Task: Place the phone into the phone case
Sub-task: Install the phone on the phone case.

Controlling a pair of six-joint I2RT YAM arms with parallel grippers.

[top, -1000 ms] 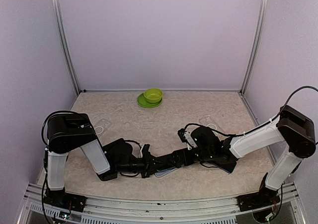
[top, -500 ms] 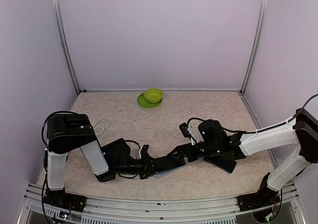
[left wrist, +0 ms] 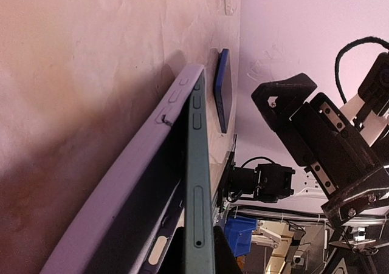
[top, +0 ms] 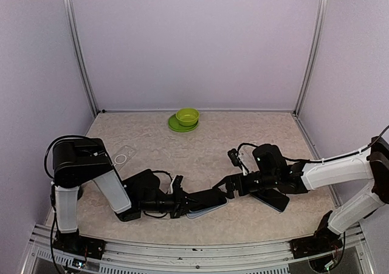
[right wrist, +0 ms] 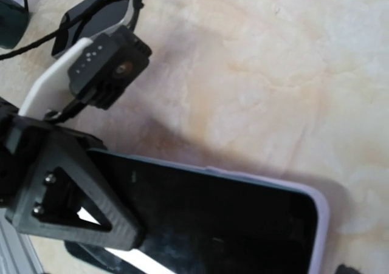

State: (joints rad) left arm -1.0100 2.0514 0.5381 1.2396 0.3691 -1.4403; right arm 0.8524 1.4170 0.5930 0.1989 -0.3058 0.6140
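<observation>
Backing away toward 3 o'clock over the last second, the right tool [top: 227, 188] now stands with its fingers wide apart and empty, just off the far end of the phone [top: 208, 197] instead of bearing over it. The left tool [top: 182, 202] has hardly shifted and is pinched together on the phone's near end, as best I can see from the top. From the left wrist, the phone's dark green edge [left wrist: 197, 183] meets the lilac phone case [left wrist: 140, 171] at the far end but stands clear of it closer to the camera. I would judge that end seated and the held end still raised, so the task is not finished. From the right wrist, the dark screen [right wrist: 213, 213] faces up inside the pale rim of the case [right wrist: 320, 208]. Phone and case sit low on the table [top: 200, 152], around 6 o'clock of it. Their long axis runs roughly from 8 o'clock, at the left tool, toward 2 o'clock. A second dark slab [top: 273, 199] lies beneath the right arm, apart from them.
</observation>
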